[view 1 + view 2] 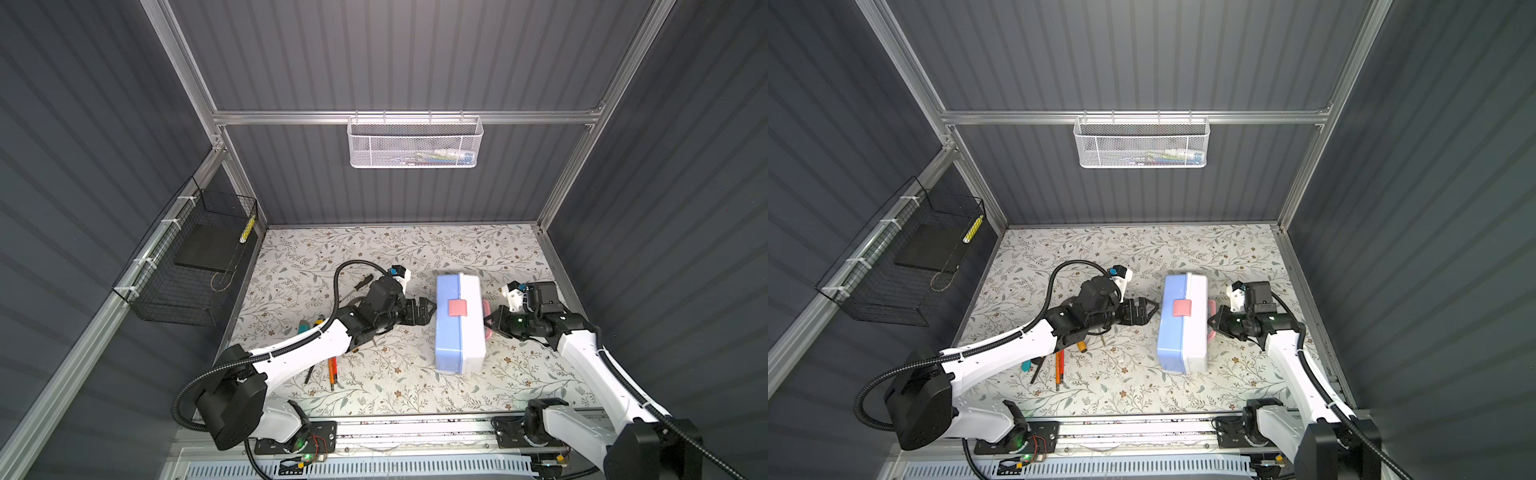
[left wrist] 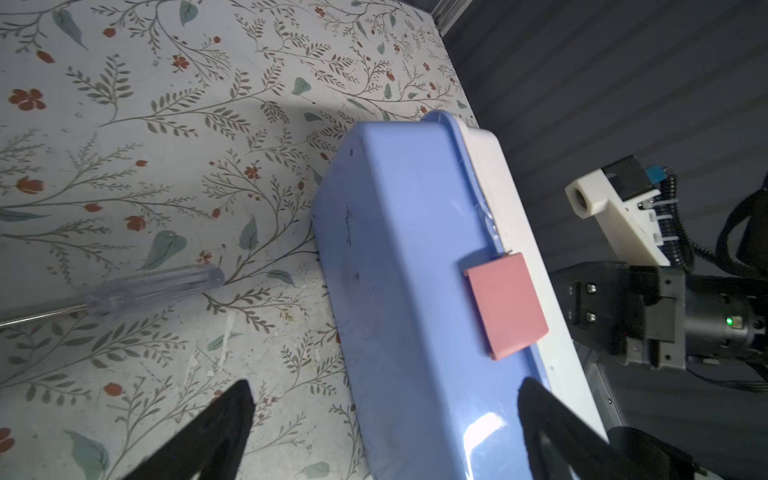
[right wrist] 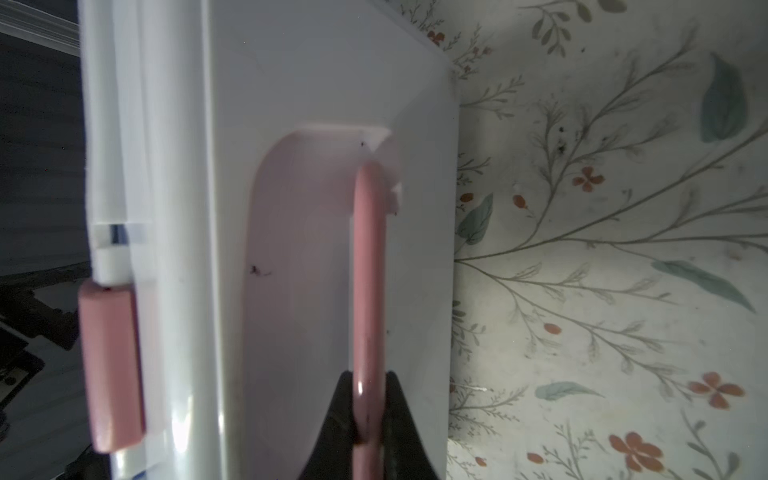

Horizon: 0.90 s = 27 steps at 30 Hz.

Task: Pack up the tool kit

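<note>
The tool kit (image 1: 459, 322) stands on its side on the floral table, blue body to the left, white lid to the right, pink latch (image 1: 457, 308) on top. My right gripper (image 3: 369, 386) is shut on the pink handle (image 3: 369, 270), which sticks out from the lid; it shows in a top view as well (image 1: 1213, 322). My left gripper (image 1: 431, 311) is open right beside the blue body (image 2: 399, 257), its fingertips (image 2: 241, 399) spread wide. Loose tools lie under the left arm: orange-handled ones (image 1: 332, 368), a teal-handled one (image 1: 303, 326) and a clear-handled screwdriver (image 2: 153, 286).
A white mesh basket (image 1: 415, 143) hangs on the back wall. A black wire basket (image 1: 187, 266) hangs on the left wall. A dark-handled tool (image 1: 361, 282) lies behind the left arm. Grey walls close in three sides of the table (image 1: 415, 253).
</note>
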{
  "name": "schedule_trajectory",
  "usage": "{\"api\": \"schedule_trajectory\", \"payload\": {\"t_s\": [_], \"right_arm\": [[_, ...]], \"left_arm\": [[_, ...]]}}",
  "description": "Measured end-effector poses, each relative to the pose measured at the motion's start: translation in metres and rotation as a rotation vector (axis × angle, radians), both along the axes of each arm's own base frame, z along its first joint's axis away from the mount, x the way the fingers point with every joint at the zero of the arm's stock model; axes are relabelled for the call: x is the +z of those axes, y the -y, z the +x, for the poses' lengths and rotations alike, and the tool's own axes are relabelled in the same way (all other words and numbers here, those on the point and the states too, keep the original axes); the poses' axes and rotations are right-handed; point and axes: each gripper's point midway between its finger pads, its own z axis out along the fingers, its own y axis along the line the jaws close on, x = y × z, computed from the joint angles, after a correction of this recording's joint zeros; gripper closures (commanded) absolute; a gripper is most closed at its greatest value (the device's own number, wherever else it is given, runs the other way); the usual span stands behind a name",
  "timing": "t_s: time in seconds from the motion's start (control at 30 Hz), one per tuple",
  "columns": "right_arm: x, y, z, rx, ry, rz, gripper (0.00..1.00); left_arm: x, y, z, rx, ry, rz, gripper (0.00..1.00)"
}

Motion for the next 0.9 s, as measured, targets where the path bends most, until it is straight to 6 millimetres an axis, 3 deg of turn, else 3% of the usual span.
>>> {"api": "schedule_trajectory", "payload": {"t_s": [0.13, 0.27, 0.37, 0.5, 0.67, 0.9], "right_arm": [[-0.001, 0.002, 0.001, 0.004, 0.008, -0.021, 1.0], [-0.001, 0.003, 0.001, 0.008, 0.014, -0.026, 1.0], [-0.001, 0.002, 0.002, 0.01, 0.015, -0.024, 1.0], [0.001, -0.001, 0.003, 0.021, 0.02, -0.011, 1.0], [0.008, -0.006, 0.006, 0.035, 0.036, 0.0, 1.0], [0.011, -0.009, 0.007, 0.034, 0.038, 0.005, 1.0]], "left_arm": [[0.023, 0.007, 0.007, 0.003, 0.023, -0.023, 0.0], [0.051, 0.023, 0.018, -0.004, 0.042, -0.049, 0.01], [0.061, 0.041, 0.022, -0.02, 0.028, -0.042, 0.01], [0.053, 0.057, 0.015, -0.049, -0.013, -0.012, 0.01], [0.041, 0.059, 0.006, -0.067, -0.065, 0.022, 0.01], [0.042, 0.069, -0.006, -0.119, -0.093, -0.009, 0.01]]}}
